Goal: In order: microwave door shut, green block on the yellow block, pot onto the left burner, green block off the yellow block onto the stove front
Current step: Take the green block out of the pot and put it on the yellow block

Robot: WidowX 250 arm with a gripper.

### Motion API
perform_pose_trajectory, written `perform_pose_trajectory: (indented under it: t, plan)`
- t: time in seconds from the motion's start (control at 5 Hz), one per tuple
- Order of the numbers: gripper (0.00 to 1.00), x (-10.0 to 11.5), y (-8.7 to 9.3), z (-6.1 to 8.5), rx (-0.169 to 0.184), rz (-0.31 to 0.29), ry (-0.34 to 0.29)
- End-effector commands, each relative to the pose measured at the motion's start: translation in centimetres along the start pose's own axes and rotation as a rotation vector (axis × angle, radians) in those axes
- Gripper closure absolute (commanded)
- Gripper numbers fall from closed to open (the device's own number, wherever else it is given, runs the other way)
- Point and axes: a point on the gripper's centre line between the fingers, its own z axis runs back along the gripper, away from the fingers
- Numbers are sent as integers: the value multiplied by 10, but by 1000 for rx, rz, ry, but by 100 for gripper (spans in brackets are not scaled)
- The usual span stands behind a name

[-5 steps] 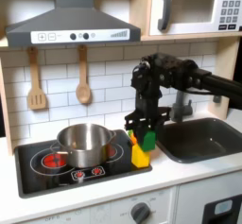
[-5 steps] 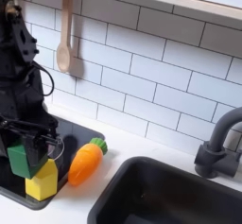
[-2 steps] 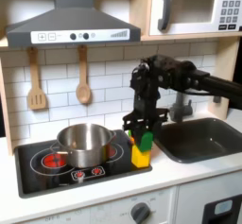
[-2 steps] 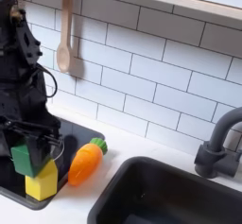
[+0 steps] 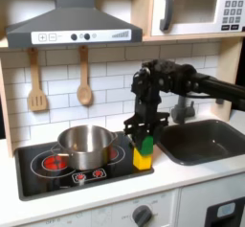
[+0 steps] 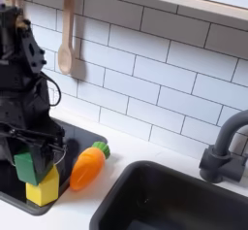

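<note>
From my station I see the black gripper (image 6: pixel 31 162) closed on the small bright green block (image 6: pixel 27 163), holding it directly on top of the taller yellow rectangular block (image 6: pixel 43 188); in the first exterior view the same gripper (image 5: pixel 144 135) has the green block (image 5: pixel 144 141) stacked on the yellow block (image 5: pixel 144 158) at the right edge of the glossy black cooktop (image 5: pixel 38 180); I cannot tell whether the 2 blocks are pressed together or just touching. The white microwave door (image 5: pixel 191 10) looks shut; the shiny round steel pot (image 5: pixel 85 146) sits mid-cooktop between the 2 red-ringed burners, so I judge step 2 of the task nearly done.

My worries: the yellow block is tall and narrow, so if I open the jaws while the green block sits off-centre, it could slide off or tip the stack toward the orange toy carrot (image 6: pixel 88 166) just beside it; a finger dragging on release could do the same; pressing down further might skid the yellow block off the cooktop's edge, which it stands close to.
</note>
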Motion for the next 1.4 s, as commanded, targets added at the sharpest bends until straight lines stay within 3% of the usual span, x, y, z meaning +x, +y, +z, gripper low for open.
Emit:
perform_pose_trajectory:
  t: [0.0,0.2,0.6,1.0,1.2]
  plan:
    - [100,0,-5,0,-5,-3,1]
    - [100,4,-4,-4,2,-4,1]
    - [0,7,-4,-4,6,-4,-7]
    - [0,5,0,-9,18,18,20]
    - [0,9,0,-4,17,26,11]
